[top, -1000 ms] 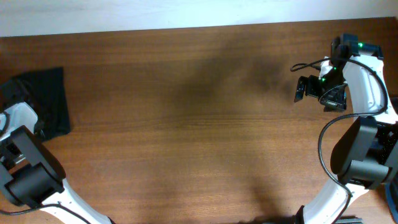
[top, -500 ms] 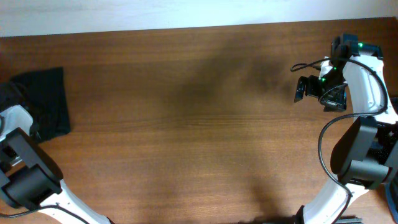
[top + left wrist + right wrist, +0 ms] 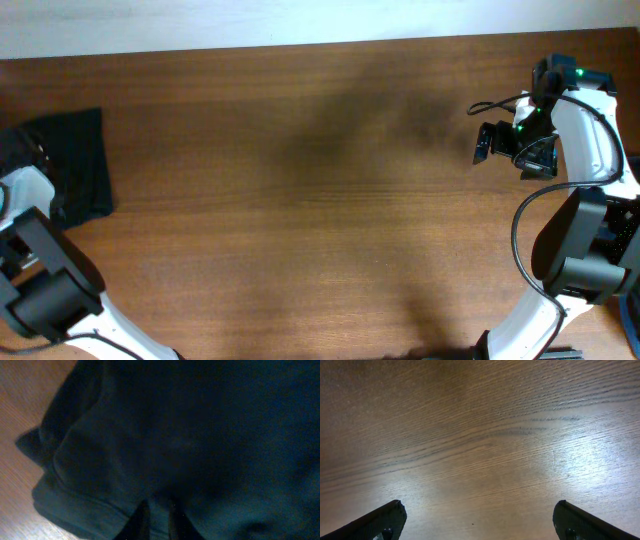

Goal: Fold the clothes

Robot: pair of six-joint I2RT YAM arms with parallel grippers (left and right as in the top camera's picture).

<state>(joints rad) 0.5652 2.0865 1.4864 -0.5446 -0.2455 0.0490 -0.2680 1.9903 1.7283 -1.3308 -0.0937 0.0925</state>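
The black T-shirt [image 3: 80, 165] lies bunched at the table's far left edge. It fills the left wrist view [image 3: 190, 435] as dark folded fabric with a hemmed edge at the lower left; no logo shows. My left gripper [image 3: 159, 510] is starting to open at the T-shirt, its two dark fingers close together. In the overhead view the left gripper [image 3: 30, 155] sits on the shirt's left part and is hard to make out. My right gripper [image 3: 487, 143] hovers at the far right, open and empty above bare wood [image 3: 480, 520].
The brown wooden table [image 3: 300, 200] spans the overhead view, with a white wall strip along its far edge. The right arm's base [image 3: 585, 250] stands at the right edge, with a black cable looping near it.
My left arm has barely moved. The T-shirt and the right arm look unchanged.
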